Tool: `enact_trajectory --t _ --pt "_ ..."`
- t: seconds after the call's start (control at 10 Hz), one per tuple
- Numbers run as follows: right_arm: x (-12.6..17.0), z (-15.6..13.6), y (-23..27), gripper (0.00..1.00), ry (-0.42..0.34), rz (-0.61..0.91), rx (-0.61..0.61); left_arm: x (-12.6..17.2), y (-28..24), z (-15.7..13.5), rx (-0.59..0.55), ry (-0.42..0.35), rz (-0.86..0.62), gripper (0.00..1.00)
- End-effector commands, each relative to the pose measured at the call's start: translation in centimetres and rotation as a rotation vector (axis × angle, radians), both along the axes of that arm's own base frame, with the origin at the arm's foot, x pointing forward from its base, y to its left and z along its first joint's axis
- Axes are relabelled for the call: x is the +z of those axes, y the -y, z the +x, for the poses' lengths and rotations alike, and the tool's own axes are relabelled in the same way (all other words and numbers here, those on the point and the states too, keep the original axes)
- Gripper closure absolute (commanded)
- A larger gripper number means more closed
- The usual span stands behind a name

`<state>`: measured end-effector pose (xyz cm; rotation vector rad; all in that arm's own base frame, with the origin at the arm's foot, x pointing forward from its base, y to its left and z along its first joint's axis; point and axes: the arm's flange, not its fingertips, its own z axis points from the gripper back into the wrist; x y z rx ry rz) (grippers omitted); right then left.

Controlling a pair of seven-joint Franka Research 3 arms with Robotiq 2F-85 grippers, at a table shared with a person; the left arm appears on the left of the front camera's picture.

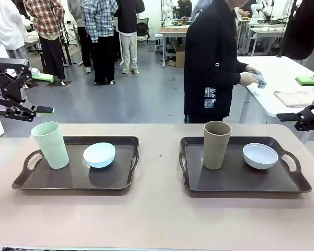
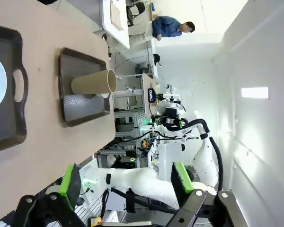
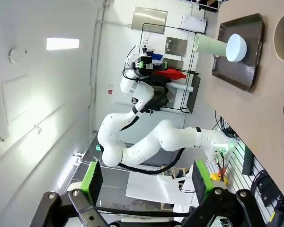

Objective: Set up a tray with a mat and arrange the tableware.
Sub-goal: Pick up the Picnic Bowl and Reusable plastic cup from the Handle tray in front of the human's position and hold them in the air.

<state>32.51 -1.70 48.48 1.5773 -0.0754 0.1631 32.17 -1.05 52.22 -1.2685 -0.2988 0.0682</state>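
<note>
front view puts both arms high at the outer ends of the table, fingers reaching inward toward each other. your left gripper is spread wide with nothing between its green pads, and the right gripper is just as released and empty.

below the left gripper, slightly inward of its fingertips, the pale green tumbler stands upright on the left tray. the light blue bowl sits just beside it, farther inward. below the right gripper, the white bowl is the closer piece on the right tray, with the tan-brown tumbler beyond it toward the middle.

so your left arm is nearer the green tumbler and blue bowl, and your right arm is nearer the white bowl and tan tumbler. both tumblers have their long axis vertical while your fingers lie roughly level. a side-on grasp would likely mean dropping first, then closing across the wall. from these views you can tell that no mat lies in either tray: both floors look dark and faintly textured.
</note>
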Motion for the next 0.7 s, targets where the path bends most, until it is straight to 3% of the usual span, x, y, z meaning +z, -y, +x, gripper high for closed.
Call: enact_trajectory --t 0.0,0.6 --pt "-0.19 -0.21 0.47 0.0 0.004 -0.012 -0.004 -0.22 -0.19 0.05 0.004 0.027 -0.023 0.0" --pt "-0.19 -0.21 0.47 0.0 0.004 -0.012 -0.004 -0.22 -0.19 0.05 0.004 0.027 -0.023 0.0"
